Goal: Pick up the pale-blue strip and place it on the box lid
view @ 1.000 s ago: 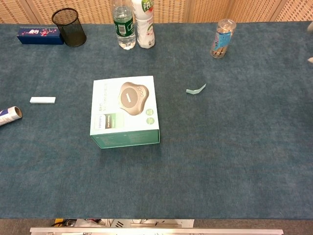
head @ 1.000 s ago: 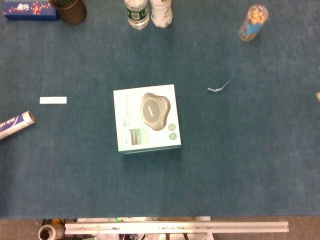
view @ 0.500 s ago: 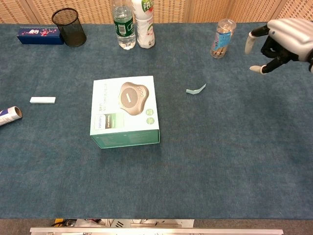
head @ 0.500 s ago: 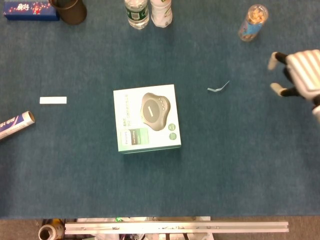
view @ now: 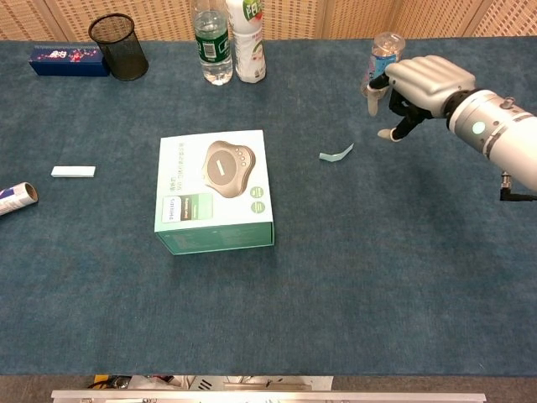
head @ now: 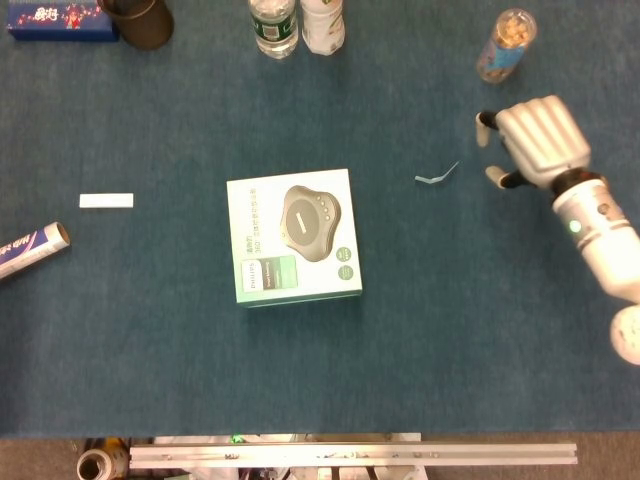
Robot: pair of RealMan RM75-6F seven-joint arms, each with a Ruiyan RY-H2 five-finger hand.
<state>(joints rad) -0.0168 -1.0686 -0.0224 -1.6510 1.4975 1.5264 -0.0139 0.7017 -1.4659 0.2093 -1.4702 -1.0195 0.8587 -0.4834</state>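
In the head view, the right hand has come in from the right edge of the table and now hovers just to the right of the pale-blue strip, closer than it was half a second ago. Its fingers are apart and curled downward, with nothing in them. The strip lies on the blue table cover, unmoved, well to the right of the box lid and not touching it. The box also sits where it was. The left hand does not show.

In the chest view, the right hand has shifted left and now partly covers the clear snack jar behind it, where before it stood clear to the jar's right. The fingers hang spread and empty above the cover, near the pale-blue strip but apart from it. The box lid has not moved. The white bar and the two bottles keep their places.
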